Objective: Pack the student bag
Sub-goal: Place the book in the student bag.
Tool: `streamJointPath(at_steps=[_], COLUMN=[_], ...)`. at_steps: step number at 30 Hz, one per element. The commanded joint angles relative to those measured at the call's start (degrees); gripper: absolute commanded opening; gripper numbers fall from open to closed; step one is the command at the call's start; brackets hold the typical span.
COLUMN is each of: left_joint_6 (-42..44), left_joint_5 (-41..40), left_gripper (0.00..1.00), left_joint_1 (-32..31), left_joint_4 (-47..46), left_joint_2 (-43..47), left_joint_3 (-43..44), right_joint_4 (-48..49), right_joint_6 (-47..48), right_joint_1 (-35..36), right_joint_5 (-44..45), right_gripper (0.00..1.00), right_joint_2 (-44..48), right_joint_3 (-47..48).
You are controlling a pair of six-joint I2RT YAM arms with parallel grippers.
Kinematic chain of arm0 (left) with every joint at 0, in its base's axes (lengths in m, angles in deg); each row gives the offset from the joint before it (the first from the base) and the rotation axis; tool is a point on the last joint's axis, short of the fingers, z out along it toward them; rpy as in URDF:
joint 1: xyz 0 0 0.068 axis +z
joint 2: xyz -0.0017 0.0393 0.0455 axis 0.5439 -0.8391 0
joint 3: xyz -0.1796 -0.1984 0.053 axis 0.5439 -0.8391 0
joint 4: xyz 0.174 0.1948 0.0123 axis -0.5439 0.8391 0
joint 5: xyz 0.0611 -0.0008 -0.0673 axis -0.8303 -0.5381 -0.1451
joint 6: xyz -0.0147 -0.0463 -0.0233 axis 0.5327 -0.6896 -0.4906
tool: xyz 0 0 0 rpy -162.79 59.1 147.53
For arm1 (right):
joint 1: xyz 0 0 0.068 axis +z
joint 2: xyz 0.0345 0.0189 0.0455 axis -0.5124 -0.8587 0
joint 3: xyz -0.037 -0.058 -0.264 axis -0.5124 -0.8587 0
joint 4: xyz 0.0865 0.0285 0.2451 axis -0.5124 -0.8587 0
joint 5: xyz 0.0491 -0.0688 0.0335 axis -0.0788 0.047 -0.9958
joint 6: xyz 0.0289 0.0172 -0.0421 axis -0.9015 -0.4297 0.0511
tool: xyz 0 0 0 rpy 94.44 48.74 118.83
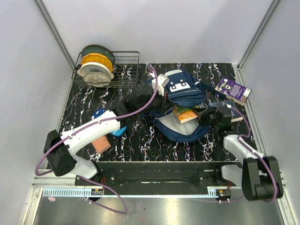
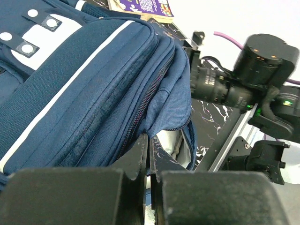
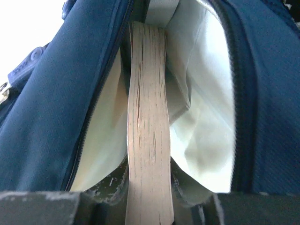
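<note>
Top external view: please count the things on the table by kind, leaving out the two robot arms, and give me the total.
Student bag: 1
Books: 3, one orange-covered, one purple, one dark blue
Dishes: 4, green, yellow, white, patterned
Wire rack: 1
Blue pouch: 1
Pinkish block: 1
Total: 11

The backpack (image 2: 93, 93) is matt navy woven cloth with a coarse weave and smooth white trim; its lining (image 3: 206, 117) is pale, thin, smooth fabric. The book (image 3: 147, 140) shows rough, cream paper page edges. The table (image 1: 140, 145) is glossy black marbled. The rack (image 1: 126, 70) is thin metal wire.
</note>
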Motion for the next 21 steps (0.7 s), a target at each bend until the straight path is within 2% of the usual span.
streamJointPath(at_steps=[1,8,11,12,14,16,18,19,20,21], left_joint_6=[-1.8,-1.6,-1.4,-1.1,-0.3,0.3,0.9,1.3,1.3,1.3], left_joint_5=[2.5,3.2,2.7,1.3,-0.4,-3.5,-4.8,-5.1,-5.2,-5.6], left_gripper=[0.0,0.0,0.0,0.0,0.0,0.0,0.0,0.0,0.0,0.0], left_joint_1=[-1.5,-1.9,-1.9,-1.9,-2.0,-1.9,-1.8,-1.8,-1.8,-1.7], left_joint_4=[-9.8,-9.4,-9.1,-8.3,-7.5,-7.4,-5.0,-4.4,-3.4,-3.1], left_joint_2=[5.2,4.8,5.0,5.3,5.8,6.4,6.7,6.7,6.7,6.5], left_joint_3=[4.1,5.6,5.6,5.5,5.4,5.0,5.3,5.8,6.1,6.4], right_joint_4=[21.4,35.7,48.0,58.1,61.3,59.7,51.4,46.8,36.2,31.1], right_joint_6=[-0.7,-0.5,-4.3,-5.1,-6.8,-7.1,-4.6,-2.3,-1.3,0.3], right_joint_1=[1.8,7.9,9.6,9.7,9.8,9.7,9.7,9.7,9.7,9.7], right_joint_5=[3.1,8.6,8.9,8.2,7.2,8.1,8.9,10.7,11.9,13.2], right_gripper=[0.0,0.0,0.0,0.0,0.0,0.0,0.0,0.0,0.0,0.0], right_joint_2=[-6.6,-18.9,-23.8,-24.7,-23.6,-20.3,-12.0,-8.5,-0.9,3.0], right_joint_3=[3.9,4.3,2.4,1.0,-0.3,-3.7,-5.8,-5.9,-5.9,-5.4])
